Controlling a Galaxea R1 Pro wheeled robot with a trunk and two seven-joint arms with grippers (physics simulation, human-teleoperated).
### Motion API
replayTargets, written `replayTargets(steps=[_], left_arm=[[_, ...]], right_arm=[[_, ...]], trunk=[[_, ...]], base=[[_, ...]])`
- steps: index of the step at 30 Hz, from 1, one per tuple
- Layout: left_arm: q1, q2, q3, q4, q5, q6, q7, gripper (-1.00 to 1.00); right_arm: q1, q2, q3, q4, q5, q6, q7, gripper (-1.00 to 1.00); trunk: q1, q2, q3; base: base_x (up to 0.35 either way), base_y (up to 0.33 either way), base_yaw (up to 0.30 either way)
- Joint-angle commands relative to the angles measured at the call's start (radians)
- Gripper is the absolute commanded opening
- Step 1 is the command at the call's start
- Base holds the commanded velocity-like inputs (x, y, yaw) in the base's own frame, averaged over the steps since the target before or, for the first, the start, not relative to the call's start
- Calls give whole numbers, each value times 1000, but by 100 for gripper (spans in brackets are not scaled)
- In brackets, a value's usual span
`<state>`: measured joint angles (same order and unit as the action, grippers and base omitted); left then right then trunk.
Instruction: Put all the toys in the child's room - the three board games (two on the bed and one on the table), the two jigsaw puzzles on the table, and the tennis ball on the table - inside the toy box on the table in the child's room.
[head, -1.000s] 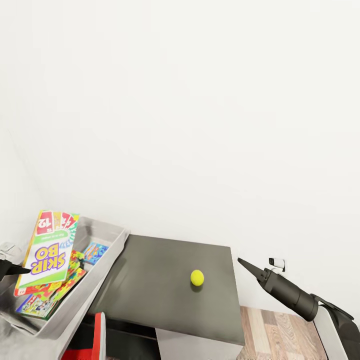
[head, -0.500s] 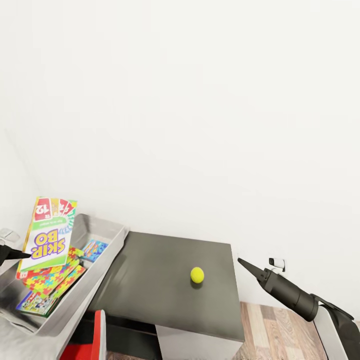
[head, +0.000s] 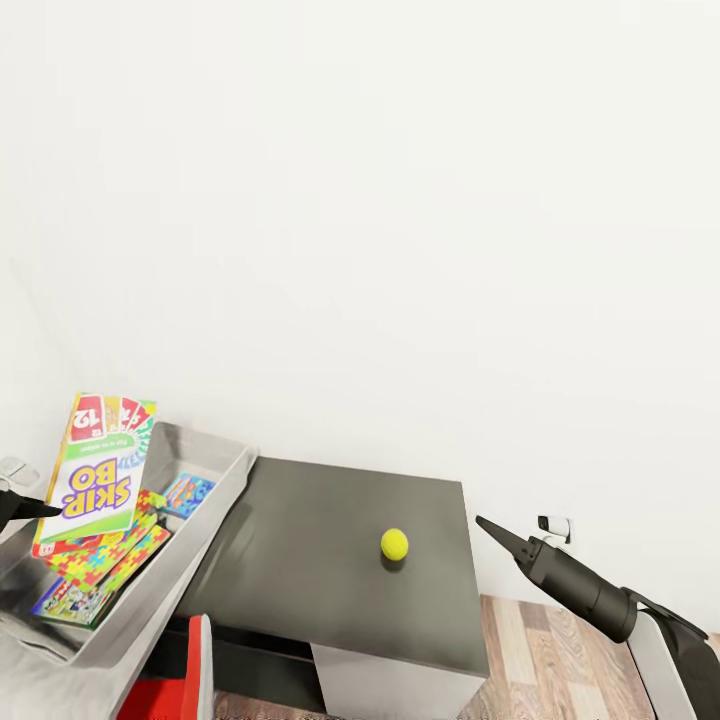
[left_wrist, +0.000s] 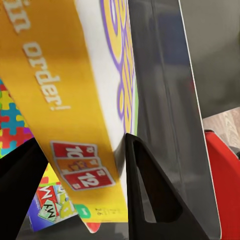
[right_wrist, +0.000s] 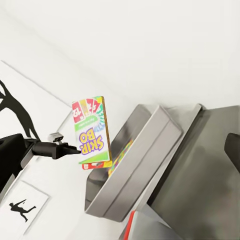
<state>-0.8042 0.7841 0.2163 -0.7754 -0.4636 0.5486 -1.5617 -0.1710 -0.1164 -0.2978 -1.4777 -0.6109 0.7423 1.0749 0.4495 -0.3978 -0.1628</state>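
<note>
My left gripper (head: 25, 508) is shut on the edge of the green-white Skip-Bo board game (head: 100, 468), which it holds tilted above the light grey toy box (head: 215, 490). In the left wrist view its fingers (left_wrist: 150, 195) clamp the box's yellow side (left_wrist: 75, 100). Multicolour jigsaw puzzles (head: 110, 560) and a small blue printed box (head: 188, 495) lie inside the bin. The yellow-green tennis ball (head: 394, 543) rests on the dark grey table section (head: 300, 560). To the right of that section, clear of the ball, my right gripper (head: 495, 533) hangs open and holds nothing.
A white wall rises behind the table, with my right wrist camera showing low at the right. Wood-plank floor (head: 560, 660) shows beyond the table's right end. Below the bin sits something red (head: 185, 680). In the right wrist view, black silhouette pictures (right_wrist: 15, 110) hang on the wall.
The Skip-Bo box has risen a little in my left gripper and stands higher over the toy box. The head view has shifted slightly. My right arm and the ball have stayed put.
</note>
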Motion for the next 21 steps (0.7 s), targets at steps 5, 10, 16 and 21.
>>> replayTargets(steps=[5, 10, 16, 21], left_arm=[[-1, 0, 3, -1, -10, 2, -9, -100], [-2, 0, 3, -1, -10, 1, -9, -100], [-3, 0, 3, -2, -10, 1, -9, -100], [-2, 0, 3, -2, -10, 0, -9, -100]], right_arm=[[-1, 0, 0, -1, -4, 6, 0, 100], [-1, 0, -1, -1, -4, 7, 0, 100], [-1, 0, -1, -1, -3, 8, 0, 100], [-1, 0, -1, -1, -3, 9, 0, 100]], trunk=[[1, -2, -10], [1, -2, -18], [1, -2, -28], [1, -2, -36]], base=[[0, 0, 0], [0, 0, 0], [0, 0, 0], [0, 0, 0]])
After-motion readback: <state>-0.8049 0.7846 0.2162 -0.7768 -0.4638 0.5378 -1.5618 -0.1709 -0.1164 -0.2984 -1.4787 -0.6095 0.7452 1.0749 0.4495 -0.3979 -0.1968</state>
